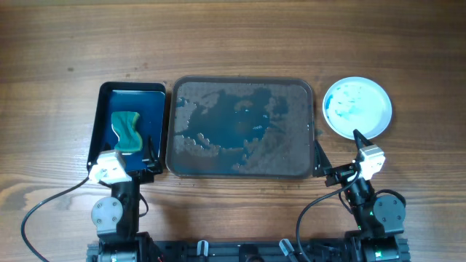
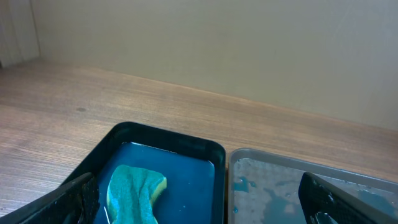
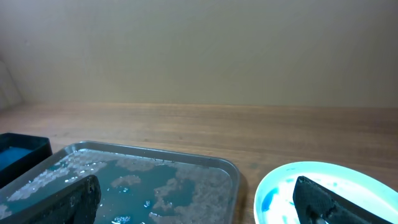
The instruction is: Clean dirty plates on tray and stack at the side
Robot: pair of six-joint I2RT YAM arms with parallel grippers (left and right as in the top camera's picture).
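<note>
The large grey tray point(image 1: 240, 82) holds only blue-tinted water and foam; no plate lies in it. It also shows in the right wrist view point(image 3: 230, 171) and the left wrist view point(image 2: 249, 155). One round white plate point(image 1: 357, 108) with blue smears lies on the table right of the tray, also in the right wrist view point(image 3: 323, 180). I cannot tell whether other plates lie under it. My left gripper point(image 1: 135, 161) point(image 2: 199, 193) is open and empty, over the near end of the blue tray. My right gripper point(image 1: 338, 149) point(image 3: 198, 190) is open and empty between tray and plate.
A smaller dark blue tray point(image 1: 105, 109) stands left of the grey tray, with blue water and a teal-and-yellow sponge point(image 1: 127, 131) in it; the sponge also shows in the left wrist view point(image 2: 134, 190). Bare wooden table point(image 1: 233, 36) lies behind both trays.
</note>
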